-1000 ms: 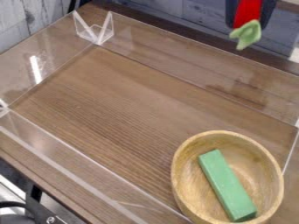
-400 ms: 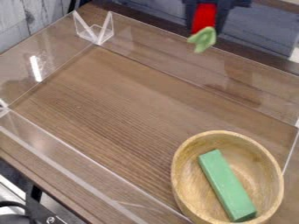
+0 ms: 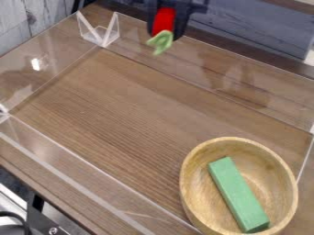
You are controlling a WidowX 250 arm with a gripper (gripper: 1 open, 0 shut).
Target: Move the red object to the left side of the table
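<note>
High at the back of the table (image 3: pixel 135 119), the red object (image 3: pixel 162 24) hangs in the air, a small bright red toy with its light green leafy end pointing down. My gripper (image 3: pixel 170 16) is shut on the red object from above, its dark fingers on either side of it. Most of the gripper's body is cut off by the top edge of the camera view. The toy sits a little left of the table's middle, near the far acrylic wall.
A round light wooden bowl (image 3: pixel 196 188) stands at the front right with a green rectangular block (image 3: pixel 238 194) lying in it. Low clear acrylic walls (image 3: pixel 37 69) edge the tabletop, with a clear bracket (image 3: pixel 98 30) at the back left corner.
The gripper has carried the red object leftward along the back of the table, from the far right to just left of the middle. The bowl and green block stayed put.
</note>
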